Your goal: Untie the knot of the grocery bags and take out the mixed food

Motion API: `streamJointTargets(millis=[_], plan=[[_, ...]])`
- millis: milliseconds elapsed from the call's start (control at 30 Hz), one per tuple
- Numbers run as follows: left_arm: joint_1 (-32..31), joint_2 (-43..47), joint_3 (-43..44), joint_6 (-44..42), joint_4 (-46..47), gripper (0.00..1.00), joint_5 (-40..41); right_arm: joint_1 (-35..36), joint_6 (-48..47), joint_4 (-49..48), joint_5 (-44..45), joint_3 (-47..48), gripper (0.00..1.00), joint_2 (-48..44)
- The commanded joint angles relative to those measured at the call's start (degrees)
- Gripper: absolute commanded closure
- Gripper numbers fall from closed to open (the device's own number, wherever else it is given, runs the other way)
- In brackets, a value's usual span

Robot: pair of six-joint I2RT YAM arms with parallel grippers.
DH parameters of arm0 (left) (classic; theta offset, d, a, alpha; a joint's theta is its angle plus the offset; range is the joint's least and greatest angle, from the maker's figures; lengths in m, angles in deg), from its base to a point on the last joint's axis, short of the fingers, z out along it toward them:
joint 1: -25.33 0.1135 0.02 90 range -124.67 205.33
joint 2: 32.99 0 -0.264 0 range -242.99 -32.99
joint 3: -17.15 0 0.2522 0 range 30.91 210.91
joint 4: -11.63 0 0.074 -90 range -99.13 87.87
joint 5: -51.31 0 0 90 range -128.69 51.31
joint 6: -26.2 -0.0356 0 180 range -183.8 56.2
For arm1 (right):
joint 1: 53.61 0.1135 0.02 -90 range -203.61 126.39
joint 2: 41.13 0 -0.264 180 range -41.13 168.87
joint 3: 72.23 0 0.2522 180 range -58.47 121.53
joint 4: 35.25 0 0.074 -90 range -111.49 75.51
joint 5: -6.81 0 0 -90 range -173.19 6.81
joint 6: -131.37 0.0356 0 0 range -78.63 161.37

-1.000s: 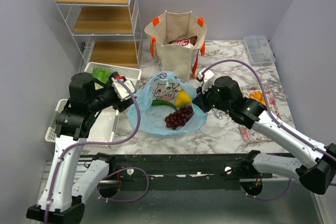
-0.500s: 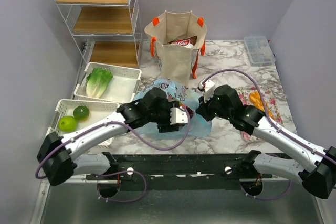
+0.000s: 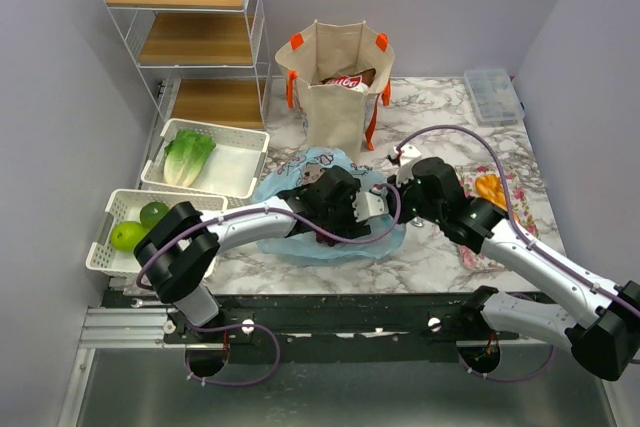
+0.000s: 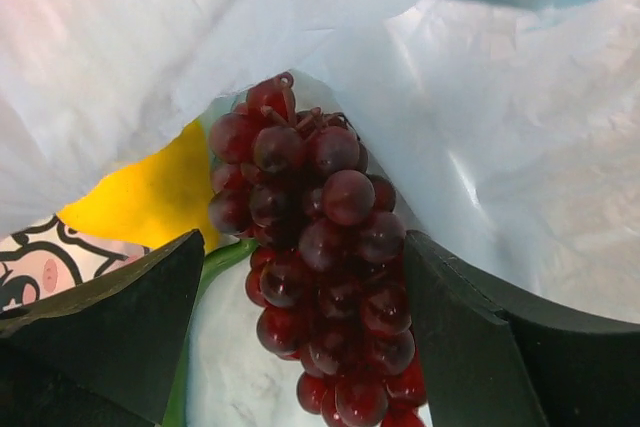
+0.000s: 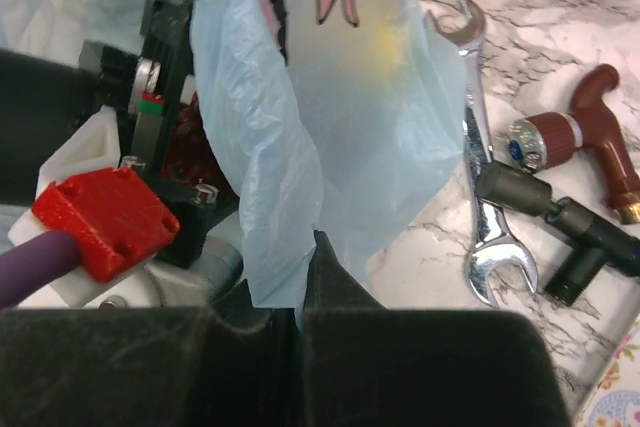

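Inside the plastic bag (image 5: 330, 147) on the bench (image 3: 432, 97), the grapes (image 4: 310, 197) lie lengthwise in the gap of the spread left hand (image 4: 300, 322), while the right hand (image 5: 305, 277) pinches the bag's rim shut between its fingers.

White shells and black joints clad the left arm (image 3: 243, 218) and right arm (image 3: 532, 255); purple cables (image 3: 450, 130), one red four-screw clamp (image 5: 103, 219).
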Motion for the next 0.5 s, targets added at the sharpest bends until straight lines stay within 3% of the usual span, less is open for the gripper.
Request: streamJointTargets(millis=[0,167,333,400,467], plan=[[-0.4,-4.4,1.9,0.1,-2.5,0.22,3.5,-3.8,7.8,-3.6,2.8,4.7,0.99,0.6],[-0.4,-10.4,8.5,-0.2,-10.4,0.32,5.5,-4.2,7.2,-3.0,2.1,4.6,0.99,0.0],[-1.0,-14.4,12.5,-1.7,-16.6,0.35,3.6,-4.1,6.6,-2.7,1.6,4.0,0.99,-0.3],[-1.4,-15.2,13.4,-2.4,-18.6,0.43,2.9,-4.1,6.3,-2.7,1.9,4.2,0.99,-0.3],[-1.7,-15.4,13.9,-2.7,-20.5,0.57,1.9,-4.1,6.0,-2.7,2.0,4.3,0.99,-0.1]])
